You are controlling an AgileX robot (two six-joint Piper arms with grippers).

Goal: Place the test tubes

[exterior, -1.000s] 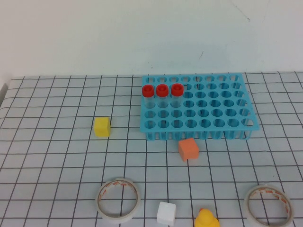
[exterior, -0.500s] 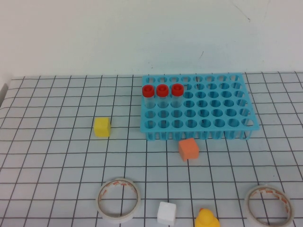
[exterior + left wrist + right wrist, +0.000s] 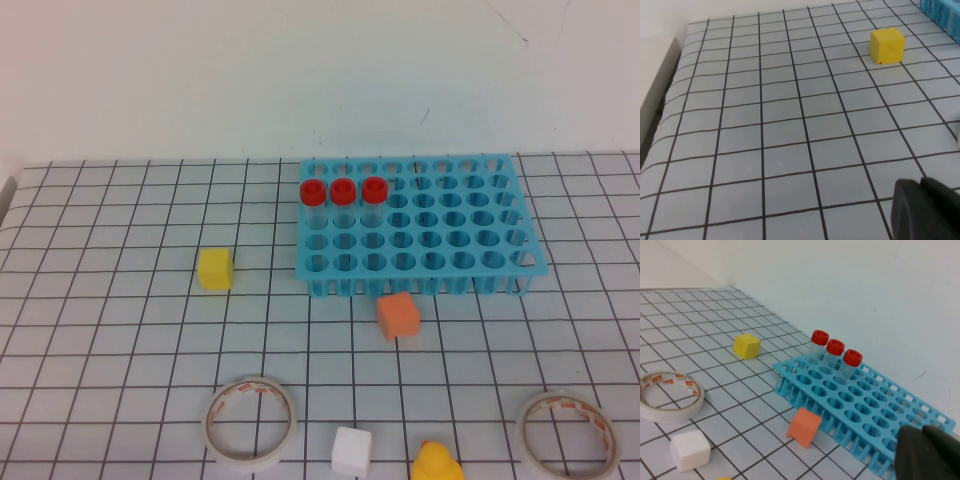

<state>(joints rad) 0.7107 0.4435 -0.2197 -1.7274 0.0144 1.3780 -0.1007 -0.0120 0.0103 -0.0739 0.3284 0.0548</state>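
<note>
A blue test tube rack [image 3: 420, 225] [image 3: 860, 405] stands on the gridded table at the back right. Three clear test tubes with red caps [image 3: 343, 200] [image 3: 835, 356] stand upright side by side in its far left holes. Neither arm shows in the high view. My left gripper [image 3: 925, 212] is shut and empty, hovering over bare grid at the table's left, well short of the yellow cube [image 3: 887, 45]. My right gripper [image 3: 927, 455] is shut and empty, well short of the rack.
A yellow cube [image 3: 215, 268] lies left of the rack, an orange cube [image 3: 398, 316] just in front of it. Two tape rolls [image 3: 250, 422] [image 3: 567, 432], a white cube [image 3: 352, 451] and a yellow duck [image 3: 436, 463] sit along the near edge. The table edge [image 3: 660, 100] runs along the left.
</note>
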